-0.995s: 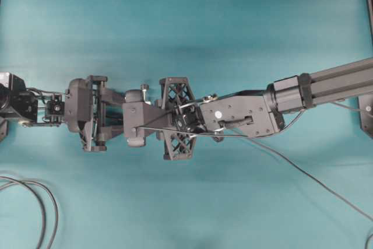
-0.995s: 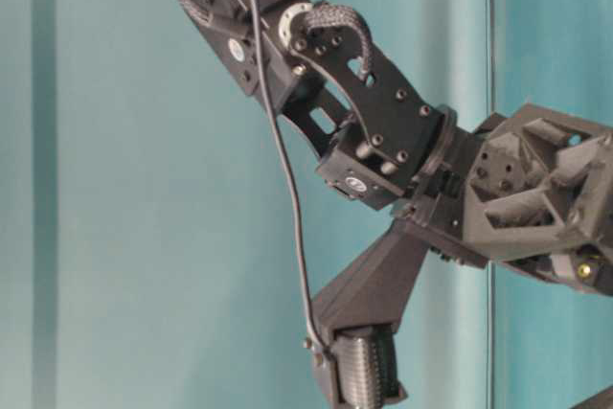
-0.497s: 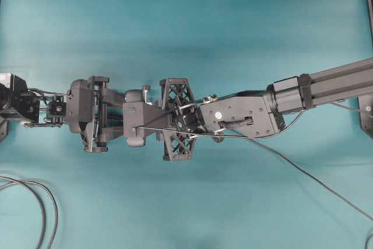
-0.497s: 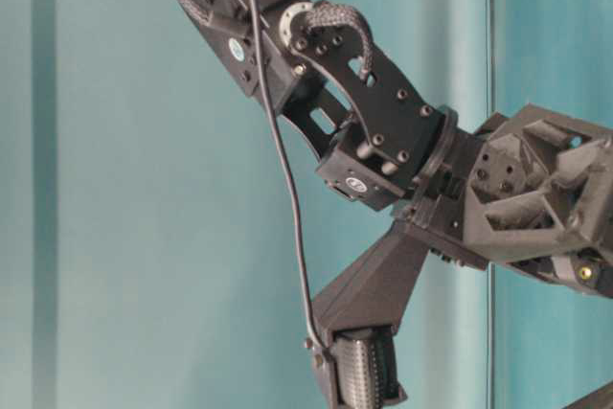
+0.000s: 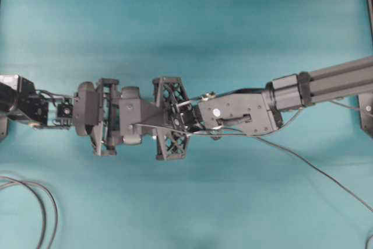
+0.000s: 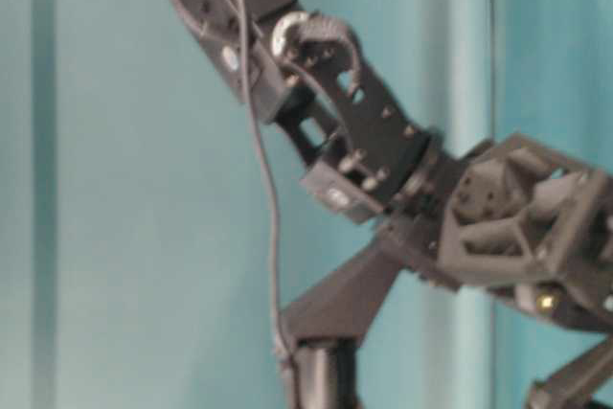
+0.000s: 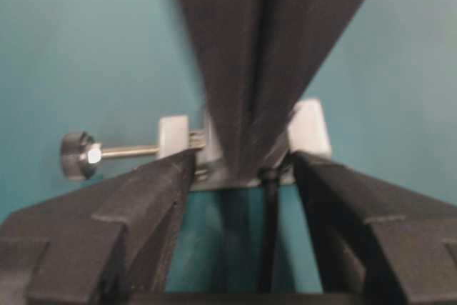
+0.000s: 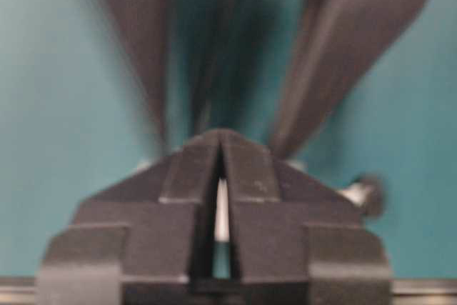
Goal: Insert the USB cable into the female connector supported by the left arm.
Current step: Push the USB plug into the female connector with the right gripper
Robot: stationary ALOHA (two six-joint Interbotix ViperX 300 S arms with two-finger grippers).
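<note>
One plain teal tabletop [image 5: 186, 21] — cables [image 5: 35, 202] lower-left.

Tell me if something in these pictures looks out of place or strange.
Little stands out. The two end effectors meet nose to nose over the teal table. In the left wrist view the female connector sits between the left end effector fingers, partly hidden. The right end effector is shut; whether it holds anything is unclear.

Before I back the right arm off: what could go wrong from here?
The right gripper is shut tip-to-tip at the female connector and no plug shows, so the USB cable may not be seated. Any push could twist the connector in the left gripper's hold.
</note>
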